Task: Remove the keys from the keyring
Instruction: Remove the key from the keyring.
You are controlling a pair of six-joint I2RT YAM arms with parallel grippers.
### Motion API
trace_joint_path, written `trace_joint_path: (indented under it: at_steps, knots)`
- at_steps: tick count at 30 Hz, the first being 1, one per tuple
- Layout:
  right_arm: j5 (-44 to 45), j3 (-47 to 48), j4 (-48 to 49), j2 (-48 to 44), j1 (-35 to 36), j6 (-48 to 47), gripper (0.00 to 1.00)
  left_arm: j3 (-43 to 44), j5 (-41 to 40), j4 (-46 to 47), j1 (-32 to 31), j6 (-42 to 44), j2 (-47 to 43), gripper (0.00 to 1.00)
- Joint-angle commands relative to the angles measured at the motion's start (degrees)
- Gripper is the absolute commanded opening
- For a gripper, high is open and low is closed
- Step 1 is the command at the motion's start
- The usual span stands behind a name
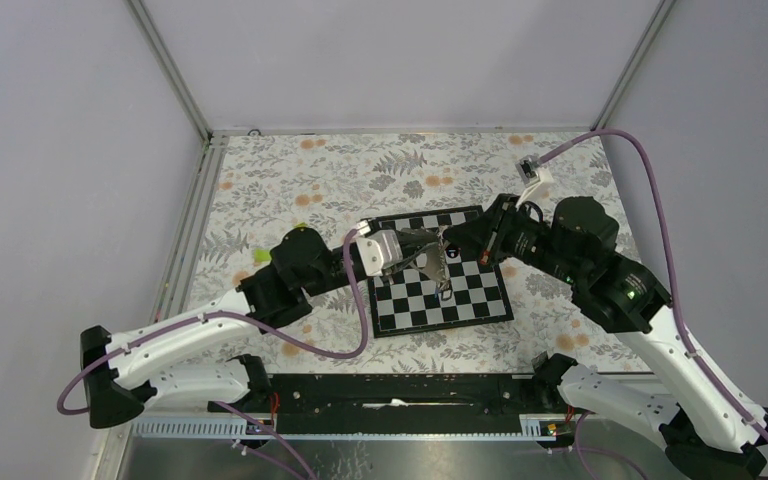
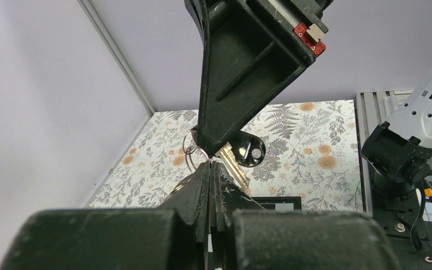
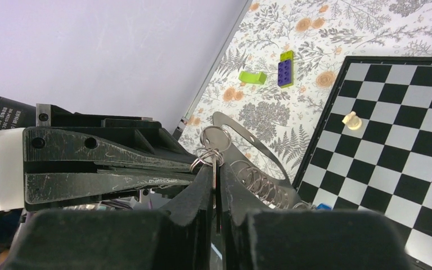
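The bench (image 1: pixel 300 180) is covered with a cloth printed with grey ferns and orange flowers, and it sits in a booth of plain lilac-grey walls with aluminium posts (image 1: pixel 170 65) at the far corners. A chessboard (image 1: pixel 460 300) lies skewed at the middle of the cloth with a pale pawn (image 3: pixel 350 119) standing on it. Off the board to the left lie a lime-green block (image 3: pixel 253 77) and, just beside it, a purple block (image 3: pixel 285 70) with a green end. A black rail (image 1: pixel 400 405) runs along the near edge between the arm bases, and purple cables (image 1: pixel 650 190) loop over both arms. Above the board's far middle part the two arms meet tip to tip with the keyring (image 3: pixel 253 147) lifted between them, its grey strap hanging down. The left gripper (image 2: pixel 210 169) is fully closed, pinching the keyring's metal rings. The right gripper (image 3: pixel 216 174) is closed to a hairline on thin metal in the same cluster, though I cannot tell whether that is ring or key. One key (image 2: pixel 247 151), with a dark round head, hangs from the rings beside both tips.
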Motion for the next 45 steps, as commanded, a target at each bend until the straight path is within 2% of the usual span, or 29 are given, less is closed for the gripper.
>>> trace_joint_path:
  at_steps: [1, 18, 28, 45]
  knots:
    - [-1.1, -0.7, 4.4, -0.8, -0.1, 3.7, 0.01, 0.2, 1.2, 5.4, 0.1, 1.5, -2.2, 0.00]
    - [-4.6, -3.6, 6.5, -1.6, -0.1, 11.4, 0.01, -1.1, 1.5, 5.0, 0.1, 5.6, -4.3, 0.00]
    - [-9.0, -12.4, 19.5, -5.1, -0.1, 20.8, 0.00, -1.9, 0.5, 5.3, 0.1, 6.5, -4.9, 0.00]
    - [-3.3, -26.8, 40.5, -13.0, -0.1, 31.8, 0.00, -5.6, 2.1, 11.1, 0.1, 7.7, -8.4, 0.00]
